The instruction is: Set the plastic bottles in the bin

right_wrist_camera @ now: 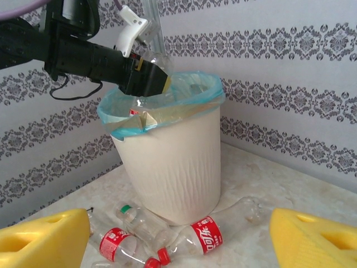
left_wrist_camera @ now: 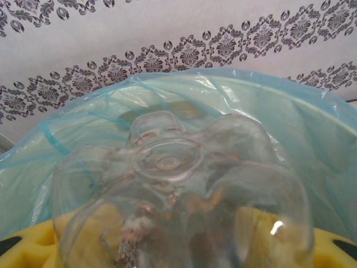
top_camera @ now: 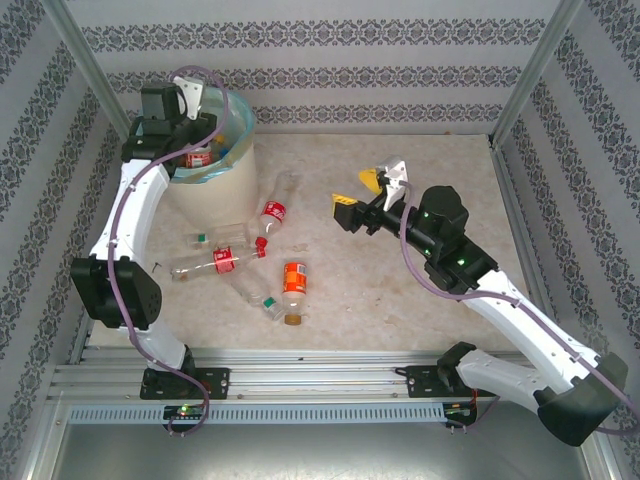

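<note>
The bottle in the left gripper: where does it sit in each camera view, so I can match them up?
Top external: the bottle is upper left, its red label under the left arm at the bin rim.
Left wrist: its clear base sits dead centre, close up.
Right wrist: upper left, in the left gripper over the bin's mouth.
Shared landmark: the bin's blue-green bag.

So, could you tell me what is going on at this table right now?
The robot is putting plastic bottles into a bin. Its left hand grips a clear bottle right at the rim of the bag-lined bin, not yet released. The right hand hangs open and empty above the table, facing the bin. Several loose bottles lie on the table beside the bin.
</note>
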Available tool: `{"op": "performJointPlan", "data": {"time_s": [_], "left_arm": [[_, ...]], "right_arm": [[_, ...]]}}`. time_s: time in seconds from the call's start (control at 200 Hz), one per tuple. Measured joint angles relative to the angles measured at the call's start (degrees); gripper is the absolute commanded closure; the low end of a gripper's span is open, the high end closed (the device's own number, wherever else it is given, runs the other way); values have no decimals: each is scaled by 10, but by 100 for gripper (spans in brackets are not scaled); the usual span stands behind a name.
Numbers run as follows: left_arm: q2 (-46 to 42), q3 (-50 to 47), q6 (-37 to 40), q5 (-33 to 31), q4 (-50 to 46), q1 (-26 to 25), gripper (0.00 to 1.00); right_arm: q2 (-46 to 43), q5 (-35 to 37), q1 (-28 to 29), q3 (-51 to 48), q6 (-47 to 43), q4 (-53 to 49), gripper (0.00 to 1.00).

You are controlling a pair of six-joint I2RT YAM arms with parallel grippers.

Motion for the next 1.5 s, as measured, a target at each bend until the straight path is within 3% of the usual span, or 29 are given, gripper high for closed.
{"op": "performJointPlan", "data": {"time_s": [0.06, 0.185, 0.475, 0.819, 1.059, 1.239, 1.349, 1.504], "left_arm": [[-3, -3, -8, 9, 10, 1, 74], [-25, -23, -26, 26, 48, 1, 65], [-76, -40, -70, 43, 155, 1, 64], [-74, -153, -122, 50, 280, 2, 59], [-72, -189, -127, 48, 294, 1, 60], [-66, -184, -132, 31, 292, 3, 55], [-46, -168, -154, 30, 271, 12, 52], [-40, -169, -198, 34, 254, 37, 56]], "right_arm": [[3, 0, 0, 0, 0, 0, 17], [9, -1, 0, 1, 0, -1, 17], [18, -3, 0, 7, 0, -2, 17], [19, -7, 0, 7, 2, -3, 18], [14, -7, 0, 3, 3, -8, 18], [14, -7, 0, 1, 9, -9, 18], [14, -7, 0, -2, 12, -10, 18], [14, -7, 0, -5, 13, -14, 18]]}}
